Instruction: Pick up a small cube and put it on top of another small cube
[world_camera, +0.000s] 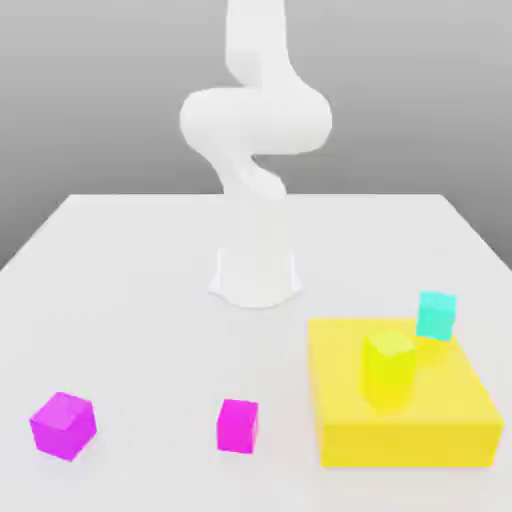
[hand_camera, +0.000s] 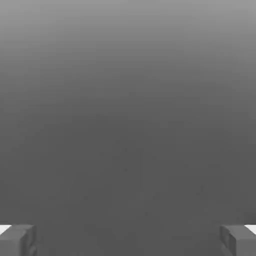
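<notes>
The small hot-pink cube (world_camera: 237, 425) sits on the white table near the front, a little to the exterior view's left of centre. The small turquoise cube (world_camera: 436, 314) rests on the far right corner of the big flat yellow block (world_camera: 400, 410). My arm rises from its base (world_camera: 255, 275) at the table's middle and folds upward out of the picture. In the hand view my gripper (hand_camera: 128, 240) is open, its two grey fingertips (hand_camera: 17, 240) standing far apart with nothing between them, facing plain grey background.
A yellow-green cube (world_camera: 388, 368) stands on the yellow block, near the turquoise one. A larger purple-magenta cube (world_camera: 63, 425) lies at the front on the exterior view's left. The white table (world_camera: 130, 300) stretches wide around the arm's base.
</notes>
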